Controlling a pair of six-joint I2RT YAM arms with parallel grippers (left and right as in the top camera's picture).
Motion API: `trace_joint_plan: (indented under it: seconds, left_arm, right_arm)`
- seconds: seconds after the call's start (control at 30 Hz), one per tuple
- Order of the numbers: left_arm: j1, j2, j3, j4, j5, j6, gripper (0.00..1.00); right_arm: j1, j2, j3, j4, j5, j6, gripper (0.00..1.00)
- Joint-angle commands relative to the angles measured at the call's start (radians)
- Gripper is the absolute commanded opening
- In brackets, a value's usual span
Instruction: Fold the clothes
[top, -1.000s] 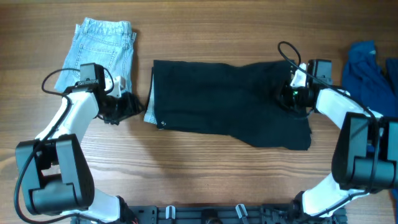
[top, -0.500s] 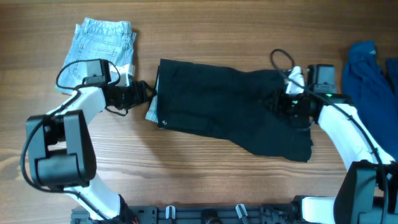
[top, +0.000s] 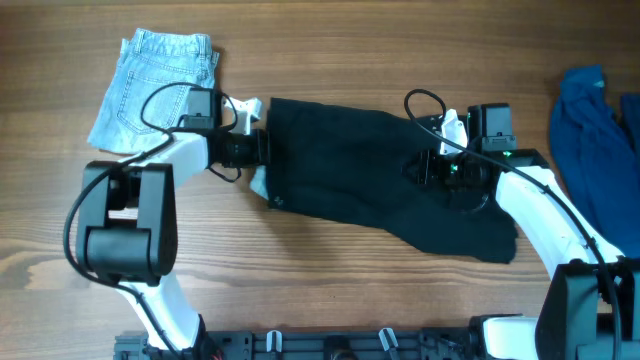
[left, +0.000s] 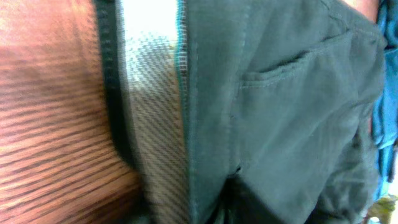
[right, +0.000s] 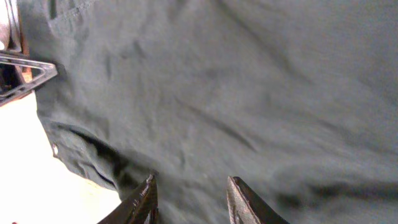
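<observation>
Black shorts lie spread mid-counter, waistband toward 9 o'clock. Left hand sits at the waistband edge; its grip is hidden, cannot tell. Right hand hovers over the cloth toward 3 o'clock, fingers spread, pinching nothing. Judged: setting up the first fold. Next: pinch the edges and carry one half over.

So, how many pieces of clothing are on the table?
3: pale denim shorts top left, black shorts in the middle, a blue garment cut off at the right edge; more could lie beyond it.
</observation>
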Motion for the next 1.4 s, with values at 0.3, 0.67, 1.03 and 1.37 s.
trace_joint_plan:
  seconds: [0.3, 0.67, 1.03, 1.37]
  left_arm:
    - [0.080, -0.139, 0.016, -0.302, 0.012, -0.008, 0.04]
    - [0.127, -0.462, 0.475, -0.867, -0.286, 0.092, 0.04]
    - [-0.308, -0.253, 0.465, -0.756, -0.456, -0.070, 0.05]
    - [-0.354, -0.219, 0.504, -0.812, -0.517, -0.122, 1.00]
  right_arm:
    - [-0.029, -0.002, 0.001, 0.000, 0.032, -0.016, 0.31]
    - [-0.070, -0.040, 0.001, 0.007, 0.029, 0.026, 0.31]
    - [-0.070, -0.040, 0.001, -0.007, 0.028, 0.026, 0.32]
    - [-0.070, -0.040, 0.001, -0.030, 0.028, 0.024, 0.33]
